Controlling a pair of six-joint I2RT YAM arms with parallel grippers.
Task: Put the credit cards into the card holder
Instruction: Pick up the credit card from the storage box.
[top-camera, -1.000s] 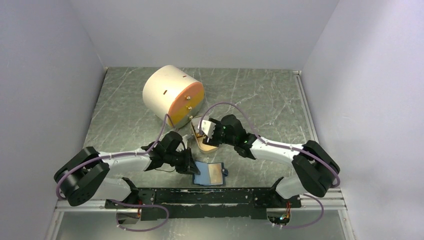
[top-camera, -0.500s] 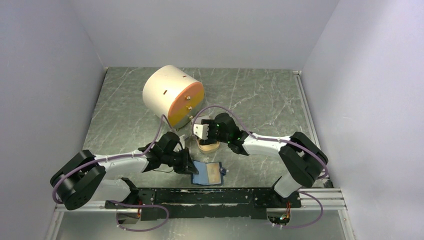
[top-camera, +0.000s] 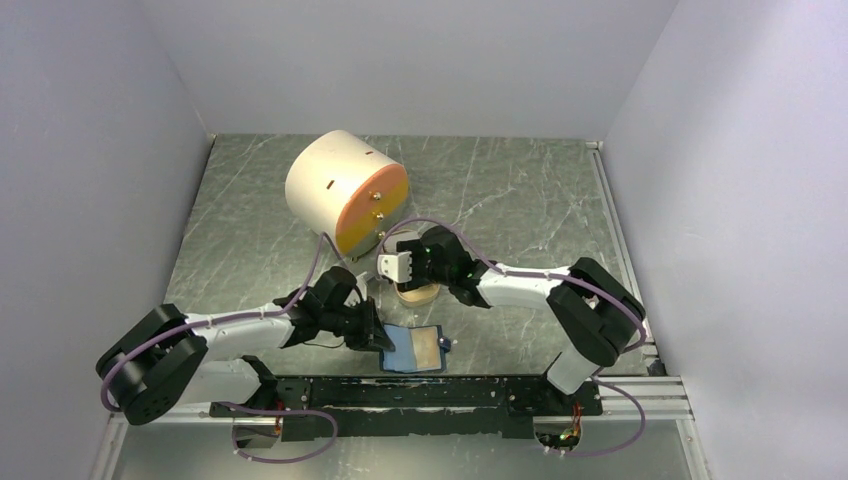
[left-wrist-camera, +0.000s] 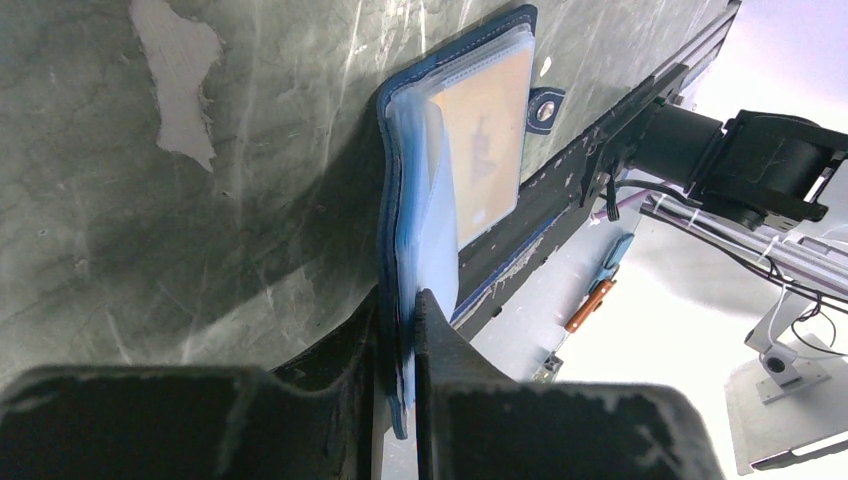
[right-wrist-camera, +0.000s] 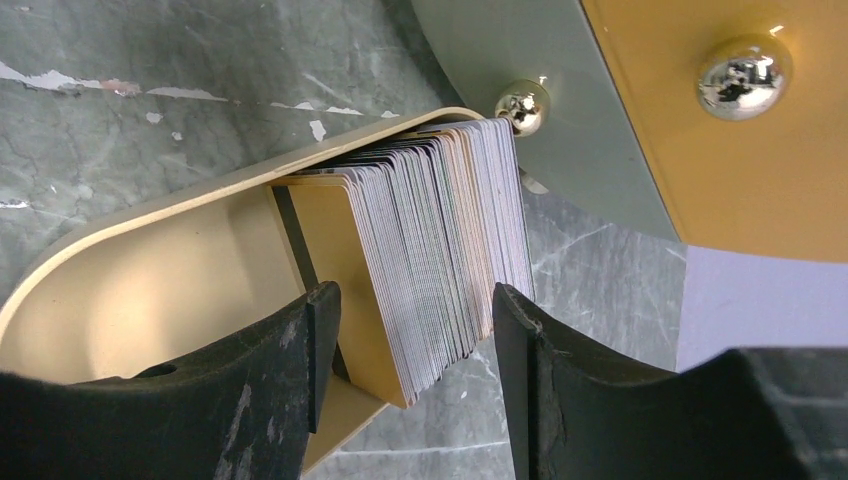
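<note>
Pale lilac walls (top-camera: 400, 60) closed in a dark green marbled table (top-camera: 520, 190), chipped white in spots. A cream cylinder (top-camera: 335, 180) lay far, left of centre. Near centre, the left gripper (left-wrist-camera: 400, 300) pinched the open blue holder (top-camera: 418, 348) by its left edge; just beyond, in a tan dish (right-wrist-camera: 150, 290), the cards (right-wrist-camera: 440, 270) stood on edge between the right gripper's (top-camera: 397, 268) wide-spread fingers

right hand (right-wrist-camera: 411, 335) shifted left, astride credit cards (right-wrist-camera: 440, 250)
</note>
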